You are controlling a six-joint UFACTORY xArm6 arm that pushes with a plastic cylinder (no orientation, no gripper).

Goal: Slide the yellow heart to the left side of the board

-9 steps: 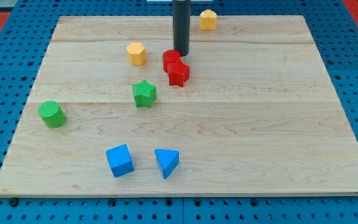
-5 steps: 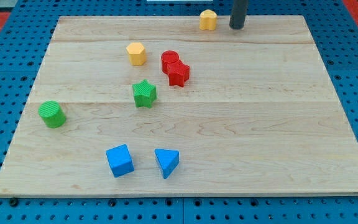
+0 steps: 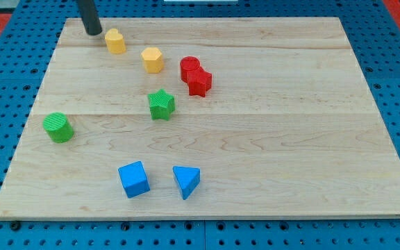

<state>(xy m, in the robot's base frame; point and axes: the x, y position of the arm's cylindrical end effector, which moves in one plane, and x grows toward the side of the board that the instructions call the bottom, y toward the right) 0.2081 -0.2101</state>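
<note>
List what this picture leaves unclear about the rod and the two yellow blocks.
- My tip: the rod's upper part is cut off by the view's top edge.
- Yellow heart: too small to confirm its shape; whether my tip, up-left of it, touches it cannot be told.
- Yellow block: its exact shape is unclear at this size.
- Red blocks: pressed together, so each outline is partly hidden.

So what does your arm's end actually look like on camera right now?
Only a plain, straight, dark grey-black rod shows, round in section, cut off by the view's top edge. No cables, markings or pincer are visible. My tip is blunt and the same dark colour.
</note>
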